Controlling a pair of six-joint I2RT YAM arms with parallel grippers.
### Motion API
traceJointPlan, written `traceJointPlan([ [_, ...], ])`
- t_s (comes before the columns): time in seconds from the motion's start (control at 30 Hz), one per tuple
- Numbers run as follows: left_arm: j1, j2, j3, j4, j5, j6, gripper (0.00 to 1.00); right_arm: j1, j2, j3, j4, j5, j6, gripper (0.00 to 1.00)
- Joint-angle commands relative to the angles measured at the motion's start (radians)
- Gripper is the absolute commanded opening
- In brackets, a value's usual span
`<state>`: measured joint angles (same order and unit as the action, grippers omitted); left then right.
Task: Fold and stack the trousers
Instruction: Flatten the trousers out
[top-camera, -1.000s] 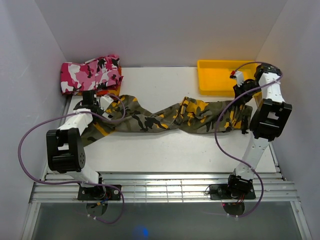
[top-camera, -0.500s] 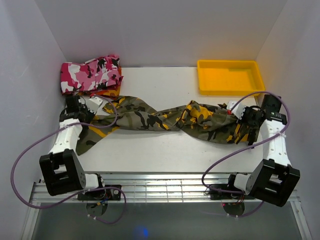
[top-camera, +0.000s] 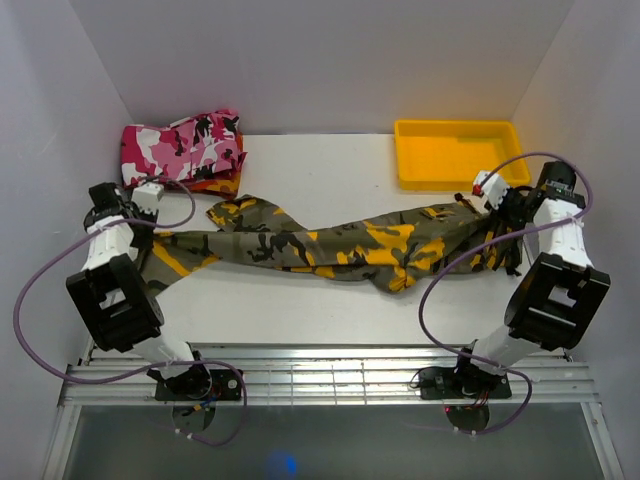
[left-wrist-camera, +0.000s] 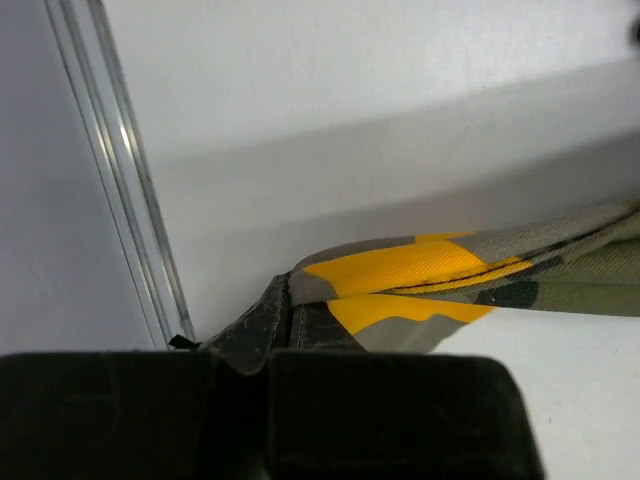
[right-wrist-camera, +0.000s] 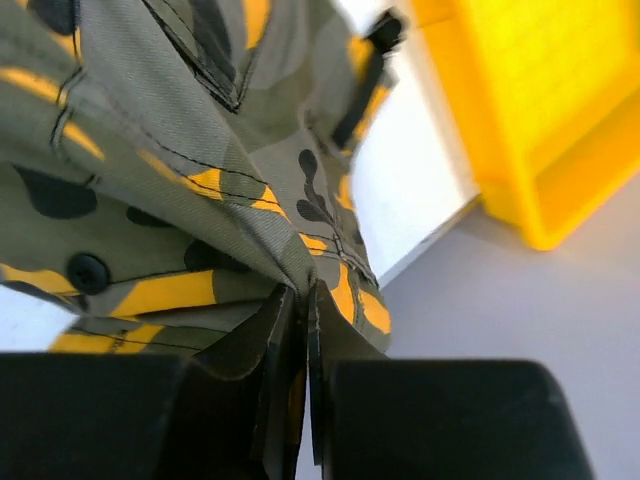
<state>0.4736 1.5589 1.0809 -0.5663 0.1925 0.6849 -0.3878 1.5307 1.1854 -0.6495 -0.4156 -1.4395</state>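
Note:
The camouflage trousers, olive with yellow-orange and black patches, hang stretched across the table between both arms. My left gripper is at the far left edge, shut on one end of them. In the left wrist view the fingertips pinch a yellow and olive fold of the trousers. My right gripper is at the far right, just in front of the tray, shut on the other end. In the right wrist view the trousers bunch into the shut right gripper, with a button and pocket seams showing.
A folded pink, white and black camouflage garment lies at the back left on a red-orange one. A yellow tray stands at the back right. White walls close in on both sides; a metal rail runs along the front edge.
Both grippers have moved outward and back, towards the side walls. The trousers, twisted in the middle before, are now pulled out longer and flatter between them.

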Motion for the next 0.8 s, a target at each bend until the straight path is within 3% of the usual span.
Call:
traceJointPlan([
  [0.0, 0.048, 0.024, 0.172, 0.06, 0.022, -0.117, 0.0, -0.017, 0.038, 0.187, 0.048, 0.024, 0.174, 0.08],
  [0.1, 0.08, 0.039, 0.25, 0.105, 0.057, -0.179, 0.0, -0.029, -0.021, 0.139, 0.192, 0.003, 0.18, 0.08],
  [0.17, 0.092, 0.053, 0.283, 0.109, 0.071, -0.197, 0.0, -0.034, -0.076, 0.019, 0.344, -0.018, 0.173, 0.08],
  [0.27, 0.096, 0.049, 0.298, 0.08, 0.108, -0.171, 0.0, -0.037, -0.208, -0.184, 0.404, -0.087, 0.004, 0.08],
  [0.4, 0.096, -0.014, 0.199, 0.043, 0.157, -0.093, 0.0, -0.048, -0.32, -0.363, 0.413, -0.072, -0.16, 0.08],
  [0.5, 0.103, -0.121, 0.074, 0.082, 0.186, -0.061, 0.0, -0.065, -0.355, -0.403, 0.514, -0.074, -0.035, 0.08],
  [0.67, 0.155, -0.301, -0.044, -0.004, 0.39, 0.068, 0.0, -0.146, -0.463, -0.495, 0.607, -0.195, -0.028, 0.08],
  [0.77, 0.155, -0.378, -0.119, -0.14, 0.436, 0.273, 0.0, -0.177, -0.532, -0.556, 0.486, -0.232, -0.25, 0.22],
])
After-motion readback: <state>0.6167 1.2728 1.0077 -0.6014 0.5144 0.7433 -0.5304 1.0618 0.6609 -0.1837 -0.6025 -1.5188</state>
